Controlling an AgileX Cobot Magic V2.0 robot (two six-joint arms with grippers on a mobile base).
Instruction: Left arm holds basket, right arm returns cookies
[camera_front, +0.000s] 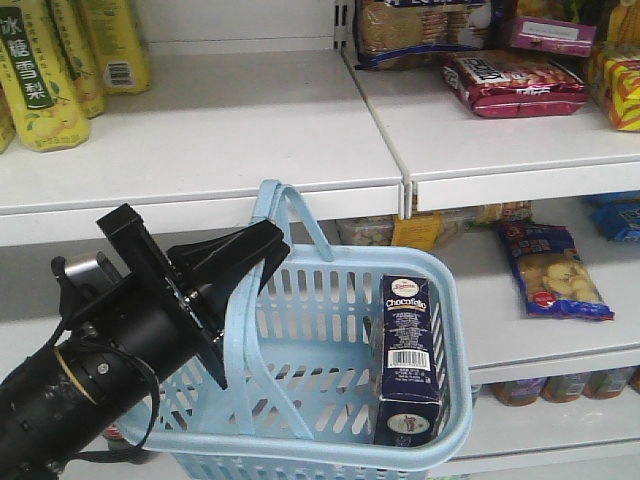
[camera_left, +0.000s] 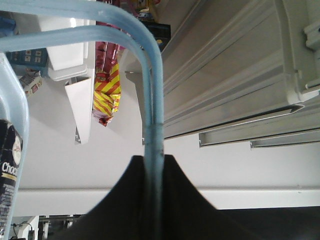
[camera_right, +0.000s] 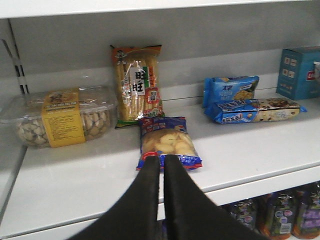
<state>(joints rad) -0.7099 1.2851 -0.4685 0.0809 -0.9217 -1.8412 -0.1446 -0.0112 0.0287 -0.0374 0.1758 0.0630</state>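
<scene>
White store shelves (camera_front: 250, 130) are running behind everything, carrying drinks and snack packs. On the left arm (camera_front: 100, 350), the left pincer (camera_front: 255, 255) is clamping both hoop handles (camera_left: 155, 75) of the pale blue basket (camera_front: 455, 330), which is hanging in front of the lower shelf. The cookies (camera_front: 410, 350) are standing upright inside the basket, leaning against its right wall. The right pincer (camera_right: 161, 160) is sitting narrowed to a thin slit, gripping nothing, and pointing at a blue snack bag (camera_right: 167, 142) lying on a shelf.
</scene>
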